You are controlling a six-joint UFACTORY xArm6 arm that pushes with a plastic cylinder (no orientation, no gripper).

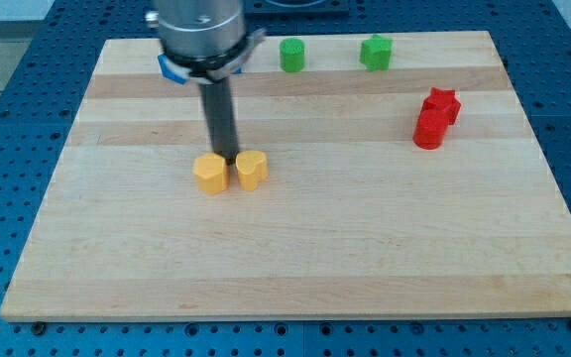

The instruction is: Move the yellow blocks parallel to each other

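Blue pegboard frames the wooden tabletop (295, 258), where the yellow hexagonal block (210, 173) and yellow heart-like block (252, 170) are seen side by side. No claw is fitted; my tip (228, 158) is placed just behind their gap, apparently touching neither.

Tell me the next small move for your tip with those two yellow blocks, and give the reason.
Probably a short retreat toward the view's top. My tip sits just behind the gap between the yellow hexagonal block and the yellow heart-shaped block, which already stand side by side, roughly level and nearly touching. Pushing further would likely wedge them apart, so backing off seems safest.
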